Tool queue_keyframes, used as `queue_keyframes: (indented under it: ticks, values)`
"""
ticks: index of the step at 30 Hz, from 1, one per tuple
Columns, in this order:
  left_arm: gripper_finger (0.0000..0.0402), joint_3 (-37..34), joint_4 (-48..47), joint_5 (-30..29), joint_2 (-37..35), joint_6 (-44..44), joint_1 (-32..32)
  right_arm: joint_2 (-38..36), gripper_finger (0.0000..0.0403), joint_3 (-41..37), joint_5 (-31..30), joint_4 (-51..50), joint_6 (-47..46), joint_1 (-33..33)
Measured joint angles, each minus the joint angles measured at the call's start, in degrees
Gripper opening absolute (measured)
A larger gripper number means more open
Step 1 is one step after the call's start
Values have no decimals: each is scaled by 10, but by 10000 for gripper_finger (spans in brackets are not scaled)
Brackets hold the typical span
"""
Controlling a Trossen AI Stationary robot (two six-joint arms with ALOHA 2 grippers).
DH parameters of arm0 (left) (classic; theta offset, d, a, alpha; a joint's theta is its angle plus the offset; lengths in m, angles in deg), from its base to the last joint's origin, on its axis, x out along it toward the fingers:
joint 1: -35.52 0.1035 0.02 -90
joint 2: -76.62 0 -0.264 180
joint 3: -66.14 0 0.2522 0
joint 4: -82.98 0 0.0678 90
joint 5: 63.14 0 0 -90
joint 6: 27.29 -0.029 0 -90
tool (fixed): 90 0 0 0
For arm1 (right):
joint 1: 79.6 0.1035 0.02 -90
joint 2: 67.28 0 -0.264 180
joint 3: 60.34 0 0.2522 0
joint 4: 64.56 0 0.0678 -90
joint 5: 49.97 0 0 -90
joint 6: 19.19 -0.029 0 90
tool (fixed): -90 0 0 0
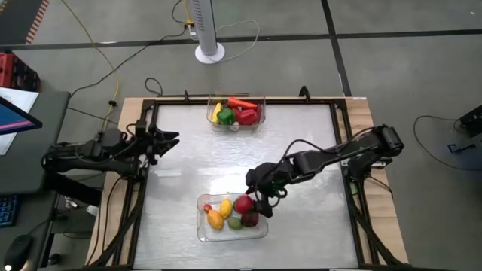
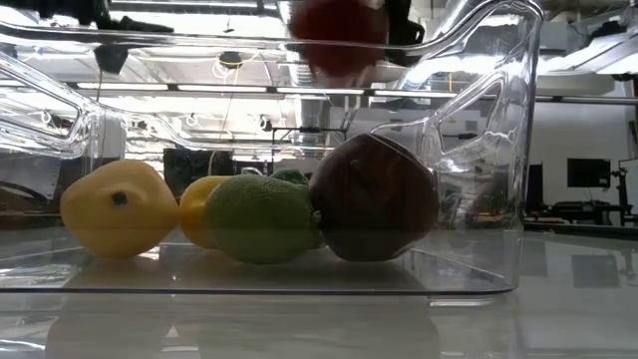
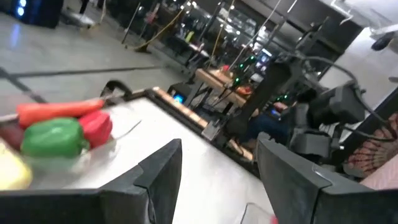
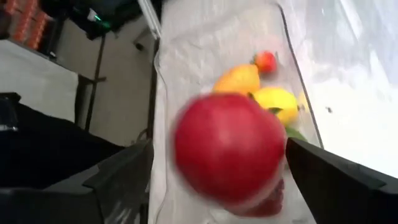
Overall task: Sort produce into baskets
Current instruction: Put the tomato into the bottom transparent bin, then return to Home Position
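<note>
While poised over near basket, right gripper open at red apple, above fruit inside. Left gripper parted, idle at surface's left edge.

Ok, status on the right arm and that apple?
Left gripper open, parked at left. Right gripper over near basket, red apple at it, above the fruit inside. Nothing in the way.

We see a round red apple above the near clear plastic bin, which holds a yellow lemon, a green lime and a dark maroon fruit. The far clear bin holds a green pepper, a red pepper and an orange carrot.
</note>
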Motion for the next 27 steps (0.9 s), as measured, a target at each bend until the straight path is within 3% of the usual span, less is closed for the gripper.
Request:
queue_keyframes:
  ticks: [6,10,15,18,23,27]
  values:
    - [194,-38,-11,1,-47,21,0,-2,380,0,6,-8,-15,5]
    - [193,-42,-21,1,-74,20,0,-12,379,-1,-2,-97,-60,1]
    - [194,-42,-73,-6,-116,11,0,-69,379,-2,-98,-154,-72,-10]
    - [193,-42,-108,-20,-144,12,0,-119,379,-34,-126,-150,-79,-25]
    - [193,-42,-124,-40,-164,22,0,-227,379,-153,-145,-51,-95,-65]
    - [194,-42,-129,-41,-155,37,0,-316,379,-278,-97,78,-125,-116]
